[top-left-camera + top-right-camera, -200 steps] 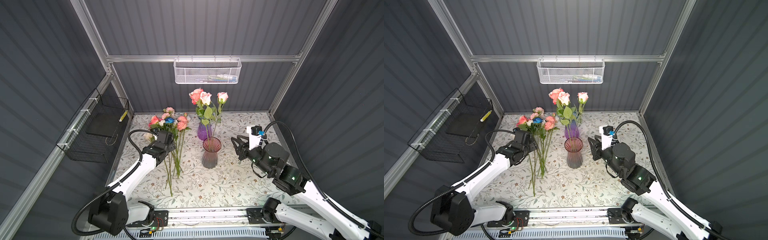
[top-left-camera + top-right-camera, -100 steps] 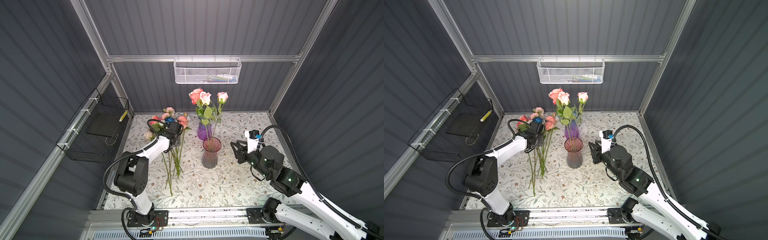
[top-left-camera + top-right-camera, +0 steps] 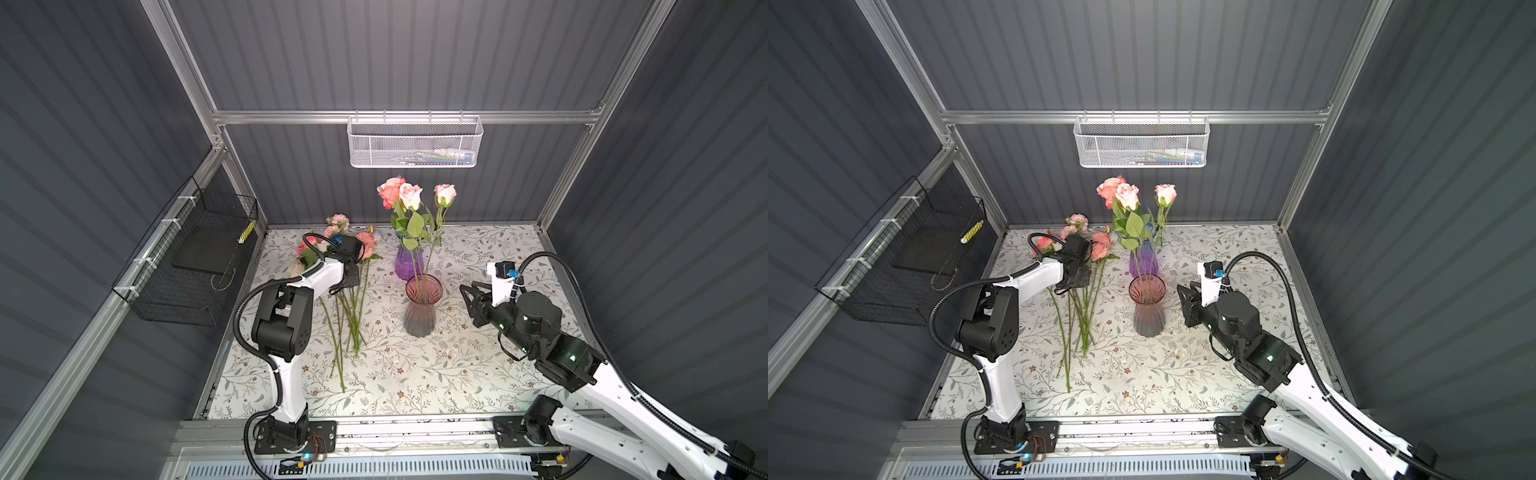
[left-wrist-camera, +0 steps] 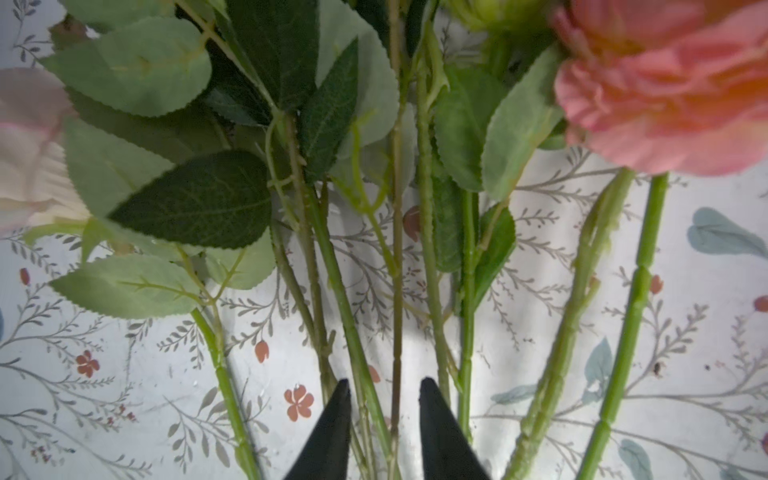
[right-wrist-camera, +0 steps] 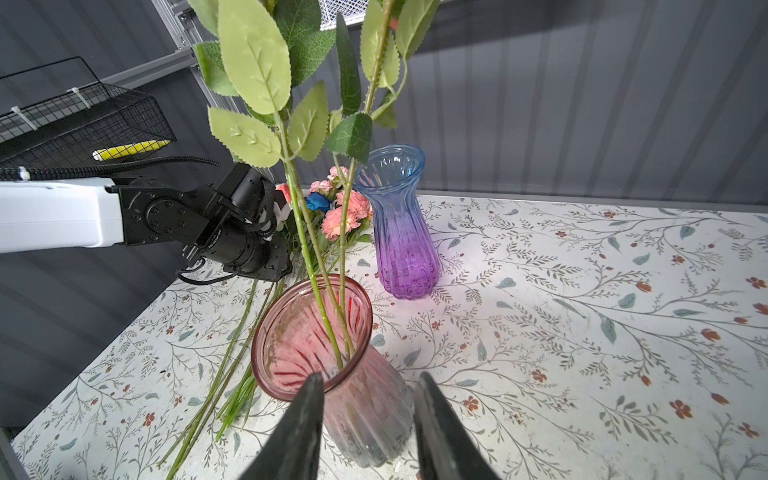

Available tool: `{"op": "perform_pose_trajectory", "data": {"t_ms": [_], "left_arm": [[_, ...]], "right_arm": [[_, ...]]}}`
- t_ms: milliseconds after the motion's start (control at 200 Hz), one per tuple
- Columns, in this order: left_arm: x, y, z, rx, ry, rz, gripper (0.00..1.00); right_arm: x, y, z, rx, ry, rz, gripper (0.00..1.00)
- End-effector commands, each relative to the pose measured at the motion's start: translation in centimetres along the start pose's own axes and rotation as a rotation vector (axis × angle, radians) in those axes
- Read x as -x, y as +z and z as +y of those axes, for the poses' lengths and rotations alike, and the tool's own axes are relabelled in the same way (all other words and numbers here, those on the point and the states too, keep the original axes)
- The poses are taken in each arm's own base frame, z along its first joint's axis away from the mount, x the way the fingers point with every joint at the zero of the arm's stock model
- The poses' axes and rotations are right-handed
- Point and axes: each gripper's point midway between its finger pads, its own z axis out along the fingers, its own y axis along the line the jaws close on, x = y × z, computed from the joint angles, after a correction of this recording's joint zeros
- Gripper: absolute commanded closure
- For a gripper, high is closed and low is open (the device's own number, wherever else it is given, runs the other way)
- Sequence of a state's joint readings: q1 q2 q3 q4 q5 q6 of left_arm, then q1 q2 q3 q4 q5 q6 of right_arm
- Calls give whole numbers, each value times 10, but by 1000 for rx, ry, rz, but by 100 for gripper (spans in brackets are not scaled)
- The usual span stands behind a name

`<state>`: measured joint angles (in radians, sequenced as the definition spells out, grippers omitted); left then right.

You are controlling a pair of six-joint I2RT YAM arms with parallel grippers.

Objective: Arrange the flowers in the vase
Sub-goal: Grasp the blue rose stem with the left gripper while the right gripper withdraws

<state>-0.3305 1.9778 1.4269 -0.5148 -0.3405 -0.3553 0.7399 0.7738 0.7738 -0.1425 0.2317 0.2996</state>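
Observation:
A pink glass vase [image 3: 420,309] [image 3: 1147,307] [image 5: 291,345] stands mid-table with three pink roses [image 3: 409,195] [image 3: 1126,195] upright in it. More flowers [image 3: 353,307] [image 3: 1084,307] lie flat on the left, heads toward the back wall. My left gripper [image 3: 347,282] [image 3: 1077,280] [image 4: 382,384] is down on their stems [image 4: 332,266]. Its jaws are open a little, with two stems between them and a gap on each side. My right gripper [image 3: 467,305] [image 3: 1183,305] [image 5: 370,374] hangs open just right of the vase, apart from it and holding nothing.
An empty blue-to-purple vase [image 3: 408,264] [image 5: 403,249] stands right behind the pink one. A white mesh basket [image 3: 415,143] hangs on the back wall. A black wire basket [image 3: 195,262] hangs on the left wall. The table carries a floral cloth [image 3: 478,374].
My left arm has folded more upright and carried its gripper toward the flower heads. Its jaws have narrowed round the stems. The right gripper has shifted only slightly.

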Motion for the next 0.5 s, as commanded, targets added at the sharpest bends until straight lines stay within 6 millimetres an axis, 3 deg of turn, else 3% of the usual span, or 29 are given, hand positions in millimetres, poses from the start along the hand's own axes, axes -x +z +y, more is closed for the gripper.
{"op": "perform_pose_trajectory", "data": {"t_ms": [0, 245, 330, 495], "left_arm": [[7, 7, -7, -44, 30, 19, 75], [-2, 19, -12, -75, 58, 62, 78], [-5, 21, -12, -73, 57, 71, 86], [4, 3, -16, -118, 12, 52, 94]], "right_arm": [[5, 2, 0, 4, 12, -22, 61], [-1, 6, -3, 5, 22, -5, 61], [0, 5, -2, 8, 25, -7, 61], [1, 3, -1, 22, 41, -11, 61]]}}
